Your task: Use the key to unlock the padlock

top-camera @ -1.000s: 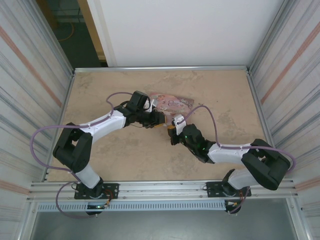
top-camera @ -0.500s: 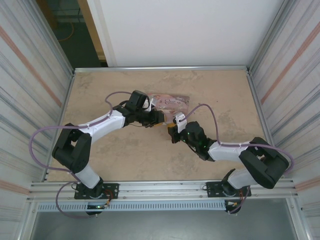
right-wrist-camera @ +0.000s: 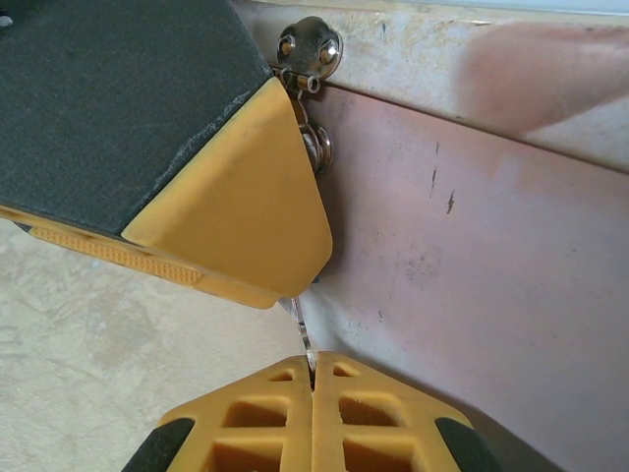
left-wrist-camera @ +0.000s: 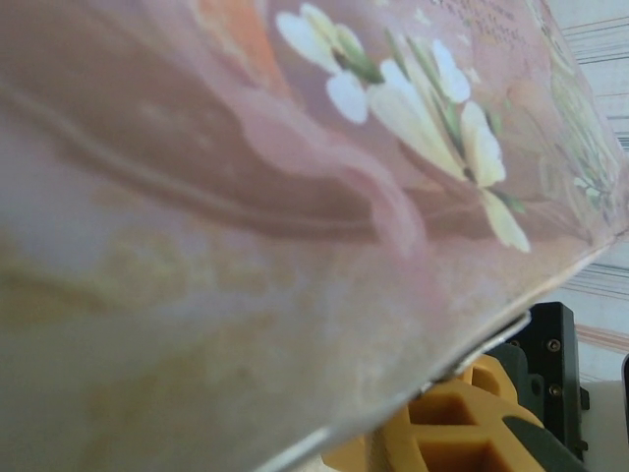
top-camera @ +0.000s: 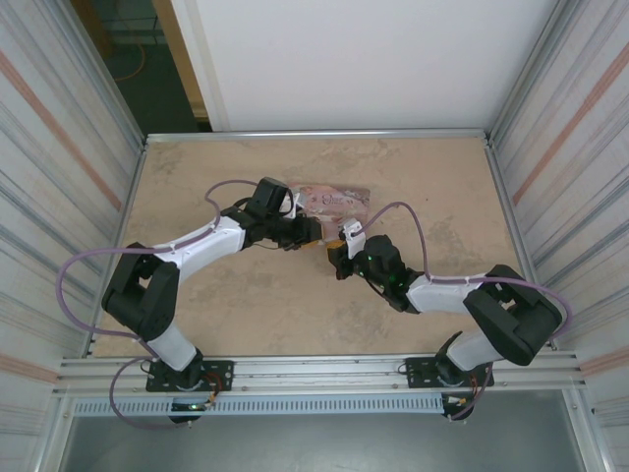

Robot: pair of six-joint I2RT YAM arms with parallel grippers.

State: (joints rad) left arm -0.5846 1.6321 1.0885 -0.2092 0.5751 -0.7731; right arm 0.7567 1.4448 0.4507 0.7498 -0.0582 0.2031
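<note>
The padlock hangs by its thin silvery shackle (right-wrist-camera: pixel 319 147) from the hasp (right-wrist-camera: pixel 310 47) on the pink tin (right-wrist-camera: pixel 472 256). Its body is hidden behind a yellow finger (right-wrist-camera: pixel 236 206) of my left gripper (top-camera: pixel 311 233), apart from a blue sliver at that finger's lower tip. The left gripper is closed around it at the tin's front corner. My right gripper (right-wrist-camera: pixel 313 372) is shut on the key (right-wrist-camera: pixel 303 332). The key's thin silvery blade points up and runs in under the left finger. From above, the right gripper (top-camera: pixel 340 253) sits close against the left one.
The pink flowered tin (top-camera: pixel 336 200) lies on the tan table (top-camera: pixel 432 177) just behind both grippers, and its lid (left-wrist-camera: pixel 295 197) is right in front of the left wrist camera. Metal rails and corrugated walls enclose the table. There is open tabletop to the left, right and front.
The right arm's wrist and forearm have shifted slightly left and forward, toward the left gripper. The left arm and the tin have barely moved. Both grips are unchanged.
</note>
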